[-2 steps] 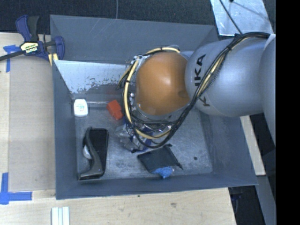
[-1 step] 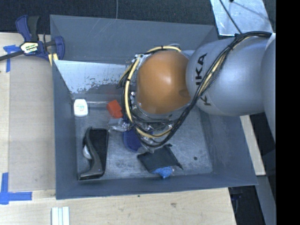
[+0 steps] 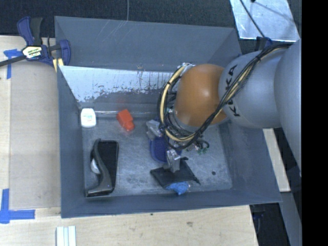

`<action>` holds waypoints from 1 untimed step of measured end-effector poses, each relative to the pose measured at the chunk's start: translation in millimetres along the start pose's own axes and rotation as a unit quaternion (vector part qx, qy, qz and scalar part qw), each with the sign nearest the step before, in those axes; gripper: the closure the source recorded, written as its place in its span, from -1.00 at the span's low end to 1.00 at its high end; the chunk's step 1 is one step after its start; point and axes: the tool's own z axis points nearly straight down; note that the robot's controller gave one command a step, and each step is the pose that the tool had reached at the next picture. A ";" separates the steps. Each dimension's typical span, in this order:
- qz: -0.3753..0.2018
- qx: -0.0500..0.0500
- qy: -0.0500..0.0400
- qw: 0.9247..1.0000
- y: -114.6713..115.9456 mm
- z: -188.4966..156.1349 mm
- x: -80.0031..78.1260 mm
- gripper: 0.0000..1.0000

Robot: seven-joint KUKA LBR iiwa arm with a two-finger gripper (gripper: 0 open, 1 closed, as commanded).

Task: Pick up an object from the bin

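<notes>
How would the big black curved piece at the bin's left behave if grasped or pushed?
The black curved piece looks like moulded plastic, so it is probably stiff rather than floppy. Its glossy face catches highlights, so it may be slippery. It lies flat on the bin floor, long and bent, so it is unlikely to roll; held at one end it might swing.

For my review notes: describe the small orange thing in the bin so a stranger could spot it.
In the grey bin, look at the floor just below the back wall, left of the arm's orange cover. The orange block lies there beside a small white piece; it is the only loose orange thing.
</notes>
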 end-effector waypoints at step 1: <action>-0.002 0.000 -0.001 1.000 1.5 -1.7 -1.1 1.00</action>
